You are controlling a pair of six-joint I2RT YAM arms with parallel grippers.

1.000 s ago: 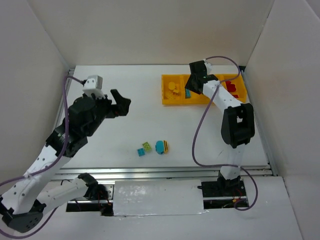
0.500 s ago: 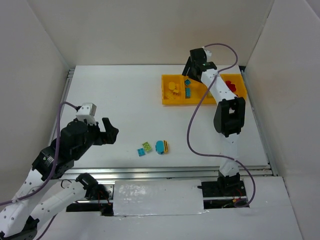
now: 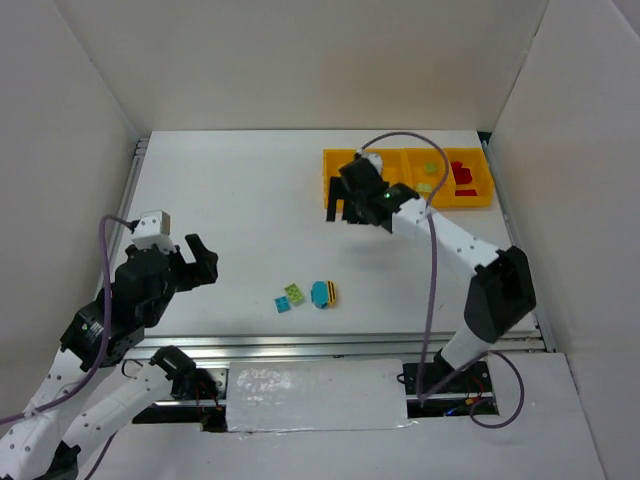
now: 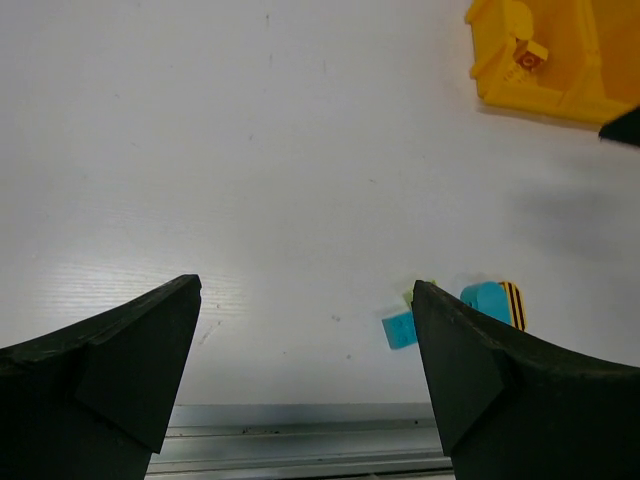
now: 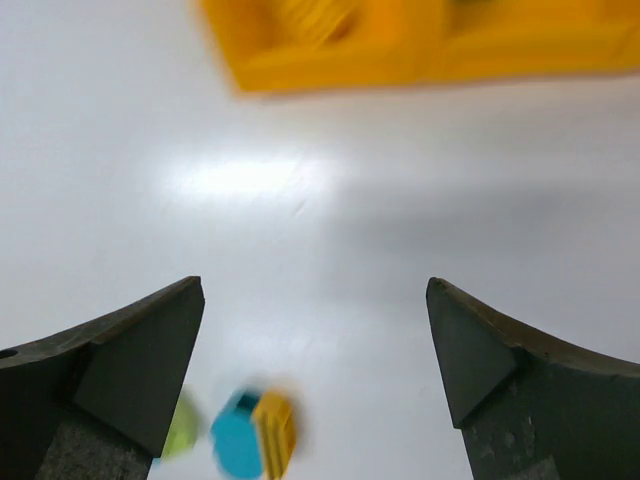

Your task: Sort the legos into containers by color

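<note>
Left tool (image 3: 205, 258) hung over the near left part of the bench (image 3: 240, 180). Its jaws were wide with nothing between them, and I confirmed that in its wrist view (image 4: 305, 290).

Three loose legos lay close to the bench's near edge, about mid-width. A small teal brick (image 3: 283, 305) sat against a light-green brick (image 3: 294, 292) just beyond it. Beside those, toward the right edge, was a rounded blue piece (image 3: 320, 293) with a yellow-and-black striped end. I couldn't tell if it touched the green one.

Right tool (image 3: 342, 210) was further in, past mid-bench, jaws also wide and empty. It hovered just in front of the left end of the yellow tray (image 3: 470, 204). Its wrist view was blurred.

The tray lay along the far edge toward the far right corner, four compartments in a row. The right arm partly hid the left two. The third held light-green pieces (image 3: 430, 170) and the right-most held red pieces (image 3: 462, 177). My left wrist view showed a yellow piece (image 4: 530, 55) in the left-end compartment.
</note>
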